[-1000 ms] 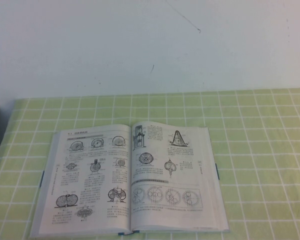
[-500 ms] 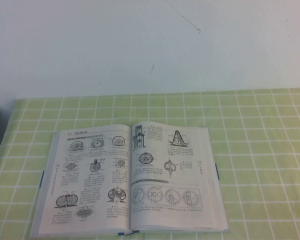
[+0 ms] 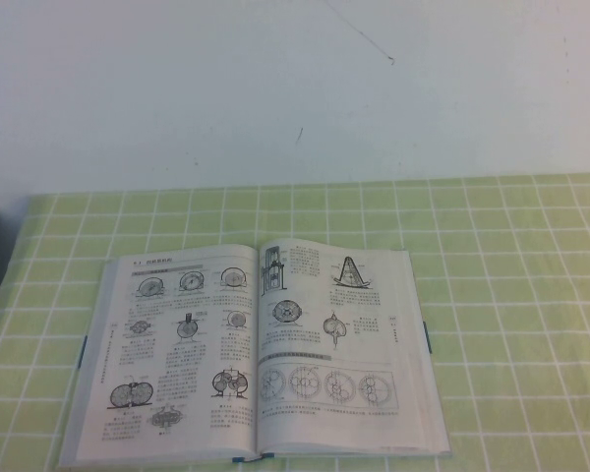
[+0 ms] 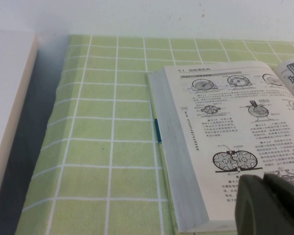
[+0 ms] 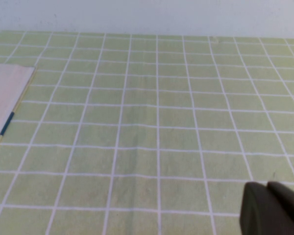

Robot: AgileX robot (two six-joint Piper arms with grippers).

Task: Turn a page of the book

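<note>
The book lies open and flat on the green checked cloth, near the table's front edge and left of centre. Its right-hand page and left-hand page show black machine drawings and small text. Neither arm appears in the high view. In the left wrist view my left gripper hovers shut over the near corner of the book's left page, holding nothing. The thin blue cover edge shows beside the page block. My right gripper is shut over bare cloth, right of the book's corner.
A white wall rises behind the table. A white slab-like object stands off the table's left edge, past a dark gap. The green checked cloth stretches right of the book.
</note>
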